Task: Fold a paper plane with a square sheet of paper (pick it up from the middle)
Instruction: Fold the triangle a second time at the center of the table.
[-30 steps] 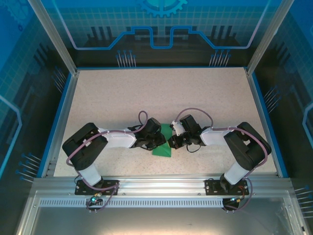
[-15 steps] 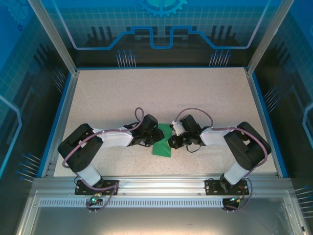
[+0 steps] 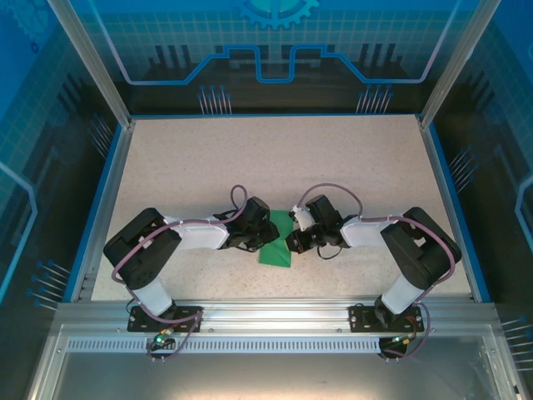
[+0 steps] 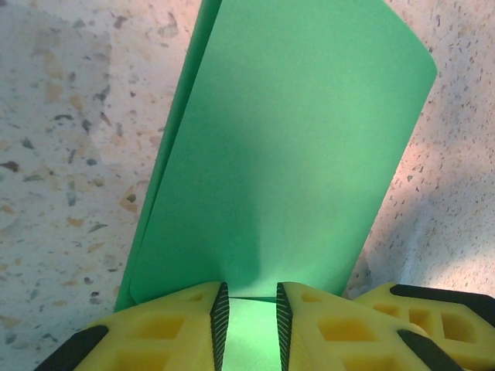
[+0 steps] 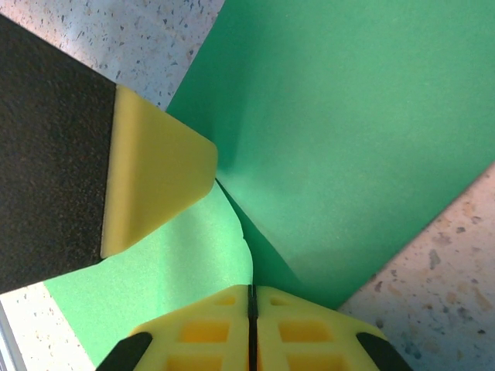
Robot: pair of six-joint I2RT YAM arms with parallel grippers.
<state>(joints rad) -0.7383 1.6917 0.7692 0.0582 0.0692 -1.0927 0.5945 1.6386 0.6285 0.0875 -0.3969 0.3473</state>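
Your square sheet of paper (image 3: 276, 247) is lying folded at the desk's (image 3: 350, 167) six o'clock. Your right claw (image 5: 251, 292) is pinching its crease from three o'clock. Your left claw (image 4: 247, 297), at nine, is standing slightly parted. Being light and limp, it is probably asking for grips on layered folds.

square sheet of paper (image 4: 286, 154): thin green paper, matt and smooth, unprinted.
worktop (image 3: 275, 167): pale speckled stone-like surface, matt, finely grained.
left pincer (image 4: 249, 309): yellow matt plastic, moulded with hollow cells; black ribbed pads (image 4: 220, 325) are set on the inner faces.
right pincer (image 5: 251, 297): the same yellow matt plastic.
frame rail (image 3: 275, 312): bare metal, dully shining.
arm shells (image 3: 204, 236): white and black plastic, smooth, slightly glossy.
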